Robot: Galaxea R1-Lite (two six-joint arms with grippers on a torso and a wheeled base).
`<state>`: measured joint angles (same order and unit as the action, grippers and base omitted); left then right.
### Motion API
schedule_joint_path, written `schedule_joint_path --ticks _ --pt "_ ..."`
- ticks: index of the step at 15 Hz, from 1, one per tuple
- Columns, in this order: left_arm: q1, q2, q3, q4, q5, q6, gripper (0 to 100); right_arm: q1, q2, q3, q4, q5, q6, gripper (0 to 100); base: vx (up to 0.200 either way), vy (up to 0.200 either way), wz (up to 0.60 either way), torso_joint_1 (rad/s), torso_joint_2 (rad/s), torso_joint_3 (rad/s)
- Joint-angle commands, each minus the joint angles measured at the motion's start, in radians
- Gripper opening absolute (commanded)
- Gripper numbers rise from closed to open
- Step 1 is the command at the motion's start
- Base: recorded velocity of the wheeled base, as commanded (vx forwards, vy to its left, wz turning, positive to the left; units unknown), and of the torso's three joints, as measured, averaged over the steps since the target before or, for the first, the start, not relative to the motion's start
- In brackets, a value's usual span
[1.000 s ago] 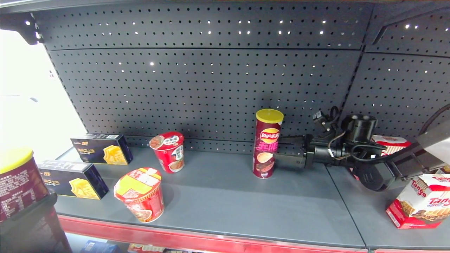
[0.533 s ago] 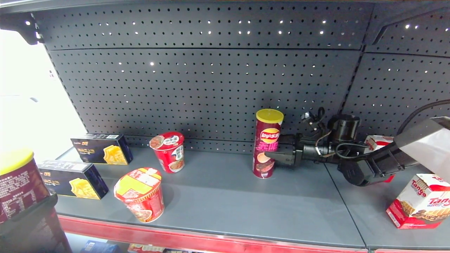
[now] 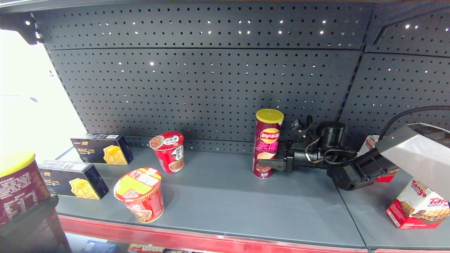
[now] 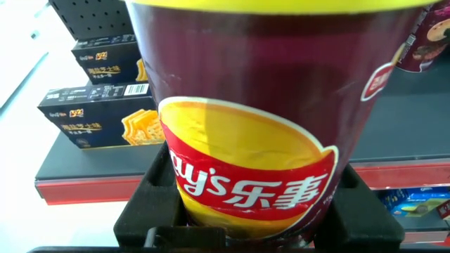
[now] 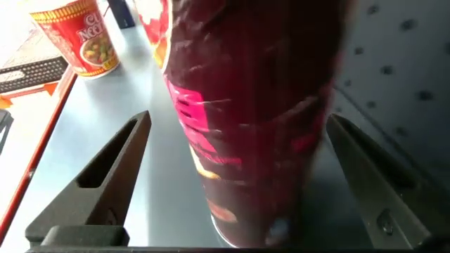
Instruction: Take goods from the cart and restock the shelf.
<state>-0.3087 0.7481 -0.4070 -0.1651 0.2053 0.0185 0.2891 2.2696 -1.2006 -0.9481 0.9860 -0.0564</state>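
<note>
While its fingers stand spread wide with nothing gripped, the right gripper brackets an upright, yellow-lidded chip canister, with a gap on each side. Canister location: grey shelf deck, near the pegboard back. Left gripper: clamped around a second chip canister, held in front of the shelf's left end. Also on deck, left part: rear noodle cup, front noodle cup, rear biscuit box, front biscuit box. Right end: wafer box.
</note>
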Motion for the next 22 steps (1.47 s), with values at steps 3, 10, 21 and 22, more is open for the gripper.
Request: schedule_joint_path --ticks 3,10,21,22 --pt "0.002 -0.001 0.001 -0.001 0.0 0.0 0 0.018 0.034 -0.031 -0.001 0.0 0.0 100 0.0 0.0 0.0 0.0 0.0 0.0" --pt "0.002 -0.003 0.01 -0.001 0.002 -0.002 0 0.03 0.073 -0.045 -0.041 -0.001 0.0 0 0.0 0.0 0.0 0.0 0.0 0.0" --pt "0.002 -0.003 0.008 0.001 0.005 -0.015 0 0.056 -0.124 0.164 -0.067 -0.015 -0.002 0 0.0 0.0 0.0 0.0 0.0 0.0" --pt "0.002 -0.004 0.01 0.001 0.005 -0.017 0 0.068 -0.156 0.2 -0.069 -0.029 -0.002 0 0.0 0.0 0.0 0.0 0.0 0.0"
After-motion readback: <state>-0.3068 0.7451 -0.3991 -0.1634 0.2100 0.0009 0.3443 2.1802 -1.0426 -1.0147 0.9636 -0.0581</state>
